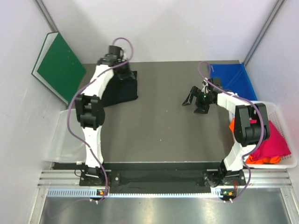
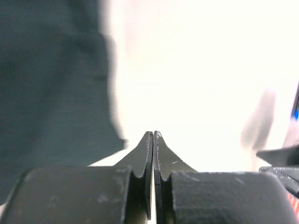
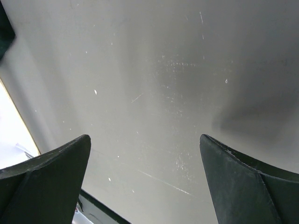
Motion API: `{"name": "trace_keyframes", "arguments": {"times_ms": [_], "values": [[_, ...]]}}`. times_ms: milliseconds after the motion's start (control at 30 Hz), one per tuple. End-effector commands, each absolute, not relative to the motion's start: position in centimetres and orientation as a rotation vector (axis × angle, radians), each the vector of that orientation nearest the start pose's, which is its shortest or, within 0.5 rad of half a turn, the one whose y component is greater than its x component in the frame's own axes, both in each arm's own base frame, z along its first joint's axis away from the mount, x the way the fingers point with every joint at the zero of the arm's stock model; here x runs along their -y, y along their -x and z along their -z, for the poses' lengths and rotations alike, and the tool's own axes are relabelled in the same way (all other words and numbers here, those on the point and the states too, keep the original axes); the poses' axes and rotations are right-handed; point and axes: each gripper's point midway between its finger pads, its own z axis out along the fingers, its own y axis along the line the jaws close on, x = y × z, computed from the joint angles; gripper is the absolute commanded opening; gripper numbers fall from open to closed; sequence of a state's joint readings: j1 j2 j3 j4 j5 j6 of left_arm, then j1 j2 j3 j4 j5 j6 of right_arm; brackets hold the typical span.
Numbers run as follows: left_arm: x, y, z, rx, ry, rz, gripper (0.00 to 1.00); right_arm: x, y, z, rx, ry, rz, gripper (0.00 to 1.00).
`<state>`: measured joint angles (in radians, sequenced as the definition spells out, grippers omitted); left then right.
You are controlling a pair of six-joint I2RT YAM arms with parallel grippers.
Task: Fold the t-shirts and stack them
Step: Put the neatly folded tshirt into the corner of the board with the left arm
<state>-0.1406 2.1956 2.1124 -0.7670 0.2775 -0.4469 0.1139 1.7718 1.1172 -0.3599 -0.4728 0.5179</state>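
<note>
The black t-shirt point(image 1: 120, 91) lies folded at the back left of the grey table; it fills the left of the left wrist view point(image 2: 51, 84). My left gripper point(image 1: 125, 73) is at the shirt's far edge, and its fingers point(image 2: 153, 135) are pressed together with nothing seen between them. My right gripper point(image 1: 195, 103) is open and empty above bare table right of centre, fingers wide apart in its wrist view point(image 3: 144, 140). A magenta-pink t-shirt point(image 1: 273, 142) and an orange t-shirt point(image 1: 264, 159) lie crumpled in the white basket point(image 1: 293, 161) at the right.
A green board point(image 1: 58, 65) leans on the left wall at the back. A blue sheet point(image 1: 233, 79) lies at the back right corner. A pale translucent bin point(image 1: 58, 140) sits off the table's left edge.
</note>
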Motion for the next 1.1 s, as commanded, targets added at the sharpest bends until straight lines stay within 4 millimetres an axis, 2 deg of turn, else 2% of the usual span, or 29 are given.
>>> {"name": "trace_keyframes", "arguments": {"times_ms": [0,67,167,467,600,700,1067], "values": [[18.8,-53.1,-14.0,-2.518,0.168,0.628,0.0,-14.4,-37.9,-7.2,-2.583,-0.315,-0.85,1.0],[20.0,-52.6,-11.9,-2.566,0.154,0.596,0.0,-14.4,-38.0,-7.4,-2.58,-0.31,-0.849,1.0],[20.6,-51.7,-9.5,-2.629,0.164,0.55,0.0,-14.4,-37.9,-7.4,-2.581,-0.304,-0.849,1.0],[18.1,-50.3,-5.0,-2.77,0.249,0.41,0.0,-14.3,-38.0,-7.4,-2.581,-0.307,-0.845,1.0],[16.0,-49.9,-3.9,-2.797,0.302,0.37,0.0,-14.3,-38.0,-7.5,-2.581,-0.304,-0.846,0.99],[14.1,-50.0,-3.9,-2.801,0.338,0.358,0.0,-14.4,-38.0,-7.6,-2.579,-0.303,-0.848,1.0],[4.7,-49.7,-5.0,-2.775,0.508,0.259,0.0,-14.4,-37.9,-7.3,-2.582,-0.308,-0.855,1.0]]}}
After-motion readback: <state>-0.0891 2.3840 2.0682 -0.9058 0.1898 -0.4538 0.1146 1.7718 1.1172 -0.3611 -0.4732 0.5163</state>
